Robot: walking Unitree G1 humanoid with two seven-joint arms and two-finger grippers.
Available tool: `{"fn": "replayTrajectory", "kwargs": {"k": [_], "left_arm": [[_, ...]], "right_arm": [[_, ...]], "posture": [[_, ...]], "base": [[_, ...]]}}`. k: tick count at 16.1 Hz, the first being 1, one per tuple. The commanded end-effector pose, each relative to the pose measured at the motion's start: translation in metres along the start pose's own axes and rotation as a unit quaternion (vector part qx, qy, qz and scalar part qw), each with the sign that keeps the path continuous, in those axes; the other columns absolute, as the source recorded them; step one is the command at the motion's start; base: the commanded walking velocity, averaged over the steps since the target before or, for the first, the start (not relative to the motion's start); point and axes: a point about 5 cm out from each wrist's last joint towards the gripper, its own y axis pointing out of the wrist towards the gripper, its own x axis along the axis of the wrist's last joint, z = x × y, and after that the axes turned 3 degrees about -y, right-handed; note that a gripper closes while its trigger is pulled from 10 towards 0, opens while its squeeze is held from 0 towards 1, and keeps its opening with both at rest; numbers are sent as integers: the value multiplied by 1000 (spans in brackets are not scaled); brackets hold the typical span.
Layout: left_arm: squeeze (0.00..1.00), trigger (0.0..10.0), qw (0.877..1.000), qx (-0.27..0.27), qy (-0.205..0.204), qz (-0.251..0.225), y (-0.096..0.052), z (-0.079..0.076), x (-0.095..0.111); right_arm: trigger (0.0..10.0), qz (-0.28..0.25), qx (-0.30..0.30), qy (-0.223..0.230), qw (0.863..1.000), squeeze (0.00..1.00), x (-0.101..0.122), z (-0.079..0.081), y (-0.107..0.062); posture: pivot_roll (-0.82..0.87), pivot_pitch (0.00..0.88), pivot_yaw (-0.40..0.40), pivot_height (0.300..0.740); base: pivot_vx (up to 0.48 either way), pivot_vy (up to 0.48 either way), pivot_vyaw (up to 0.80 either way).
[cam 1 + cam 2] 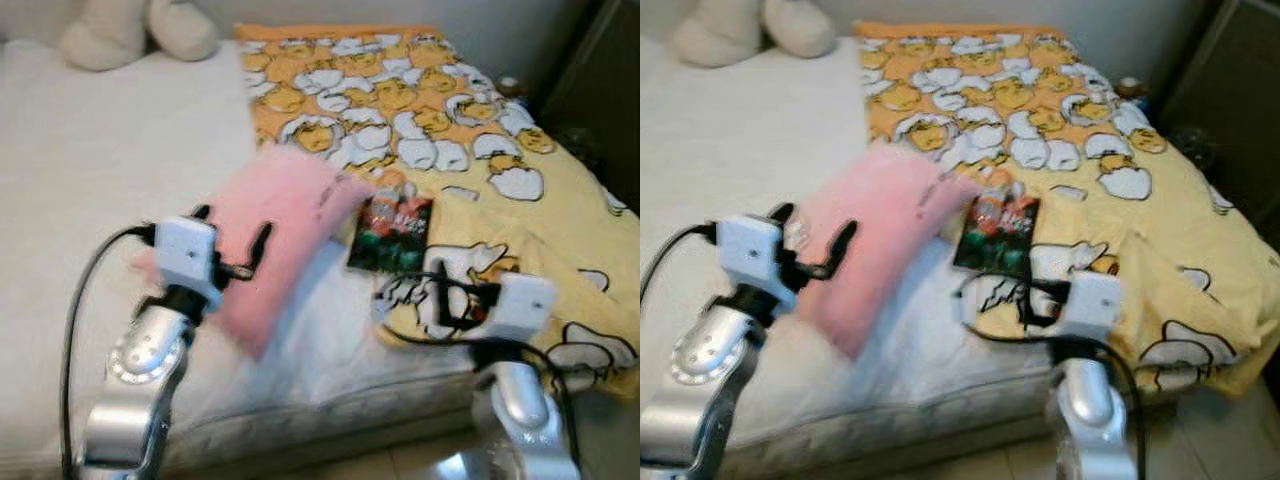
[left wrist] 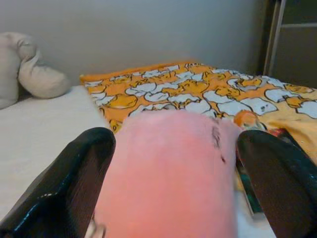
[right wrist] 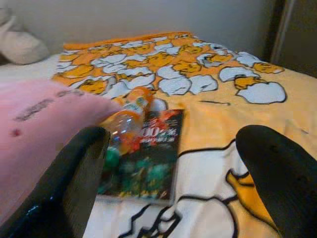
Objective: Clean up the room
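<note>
Held in the air above the fluffy pink pillow (image 1: 285,235), the left gripper (image 1: 232,243) stood wide open, holding nothing, while the right gripper (image 1: 443,292) gaped empty near the dark glossy book (image 1: 391,233). Beyond lay an orange-labelled plastic bottle (image 3: 128,113) on the rumpled yellow duck-print blanket (image 1: 430,110), so tidying looked barely begun.

This is a bedroom in someone's home. A bed (image 1: 110,190) with a white sheet takes up most of the space, half covered on the right by a yellow cartoon-print blanket (image 1: 400,90). A cream plush toy (image 1: 135,30) sits at the far end against a plain wall, and a pink pillow (image 1: 285,235) lies near the middle. Dark furniture (image 1: 600,80) stands at the far right.
</note>
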Motion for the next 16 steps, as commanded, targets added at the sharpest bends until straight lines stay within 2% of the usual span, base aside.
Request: {"fn": "replayTrajectory", "kwargs": {"k": [1,3,5,8,10,12,14,16], "left_arm": [[0,10000,1000,-17,-8,-4,6,-9,2],[0,10000,999,-23,-23,-7,8,-12,3],[0,10000,1000,-21,-18,-2,9,-12,3],[0,10000,999,-32,1,-6,18,-14,10],[0,10000,998,-51,23,-2,26,-15,20],[0,10000,997,-71,34,-10,29,-17,33],[0,10000,997,-70,30,-13,28,-13,43],[0,10000,997,-70,34,-8,24,-11,44]], "right_arm": [[10000,9,-14,-7,1000,0,-2,-10,0],[10000,12,-8,6,1000,0,-1,-7,6],[10000,24,3,13,1000,0,-2,-2,17],[10000,52,-18,55,997,0,-10,-5,52],[10000,79,-29,67,994,0,-22,-6,78],[10000,89,-29,73,993,0,-24,-3,95],[10000,94,-30,73,992,0,-27,-1,105],[10000,106,-23,73,991,0,-32,5,111]], "posture": [[-15,0,-18,740],[-15,0,-17,740],[-13,0,-14,740],[23,0,-5,740],[49,0,5,740],[83,0,13,740],[104,14,22,740],[130,35,34,740]], "base": [[480,0,0],[480,0,0],[240,0,0],[0,0,0],[0,0,0],[0,0,0],[0,0,0],[0,0,0]]}}
